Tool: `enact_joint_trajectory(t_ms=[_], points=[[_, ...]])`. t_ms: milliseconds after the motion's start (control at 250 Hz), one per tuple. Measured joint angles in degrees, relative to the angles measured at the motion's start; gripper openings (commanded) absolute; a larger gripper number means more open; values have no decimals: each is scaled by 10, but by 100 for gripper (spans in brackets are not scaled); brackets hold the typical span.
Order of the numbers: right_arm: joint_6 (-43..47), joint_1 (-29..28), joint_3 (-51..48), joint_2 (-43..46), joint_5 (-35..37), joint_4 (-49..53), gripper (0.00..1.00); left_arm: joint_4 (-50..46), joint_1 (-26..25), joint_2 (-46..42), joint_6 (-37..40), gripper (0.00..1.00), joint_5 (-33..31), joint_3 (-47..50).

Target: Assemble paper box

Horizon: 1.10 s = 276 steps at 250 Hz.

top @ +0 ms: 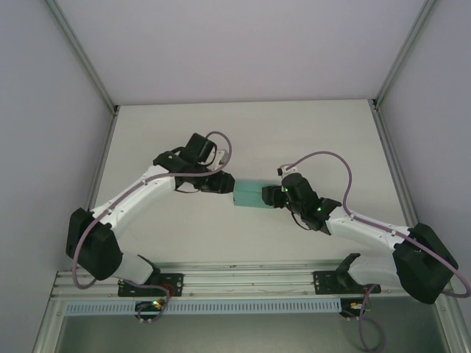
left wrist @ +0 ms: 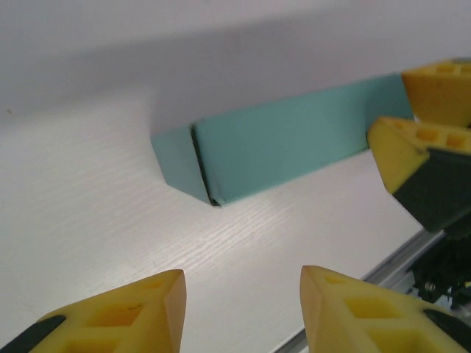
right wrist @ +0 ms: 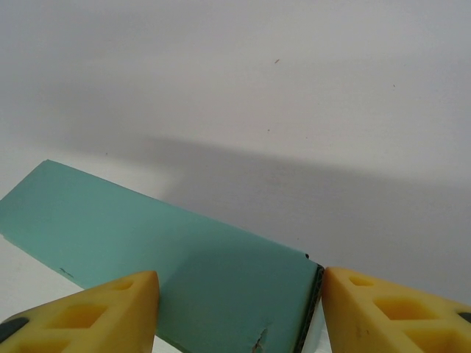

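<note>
Top external view: the teal paper box [top: 249, 195] lies folded up near the middle of the white tabletop [top: 294, 132], with the left gripper [top: 225, 185] at its left end and the right gripper [top: 272, 195] at its right end.

Left wrist view: the left jaws are parted with nothing between them. The box sits ahead on the tabletop, clear of the yellow fingertips [left wrist: 118, 312]. One box corner, with a dark seam, faces the camera.

Right wrist view: the right jaws are spread wide and straddle the box's end. One fingertip [right wrist: 96, 316] overlaps the teal face and the other sits just beside the corner edge. Cannot tell whether they press on it.
</note>
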<state>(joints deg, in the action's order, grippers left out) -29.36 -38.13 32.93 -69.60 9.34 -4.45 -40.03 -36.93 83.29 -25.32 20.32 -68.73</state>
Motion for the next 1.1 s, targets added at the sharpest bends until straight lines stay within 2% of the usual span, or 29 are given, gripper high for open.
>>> enact_joint_trajectory(t_ms=[136, 244, 391, 639, 855, 1102], points=[[-5, 0, 0, 0, 0, -1, 58, 61, 29, 28, -13, 45, 20, 13], [-7, 0, 0, 0, 0, -1, 58, 107, 33, 66, -20, 43, 49, 24], [-11, 3, -1, 0, 0, -1, 57, 153, 33, 97, -33, 34, 83, 50], [-24, 9, -13, 1, 0, -10, 58, 256, 40, 85, -56, 19, 130, 113], [-28, 37, -15, 24, -21, 19, 66, 311, 40, 82, -58, 16, 142, 139], [-28, 94, -15, 55, -55, 49, 63, 328, 40, 77, -58, 15, 142, 150]])
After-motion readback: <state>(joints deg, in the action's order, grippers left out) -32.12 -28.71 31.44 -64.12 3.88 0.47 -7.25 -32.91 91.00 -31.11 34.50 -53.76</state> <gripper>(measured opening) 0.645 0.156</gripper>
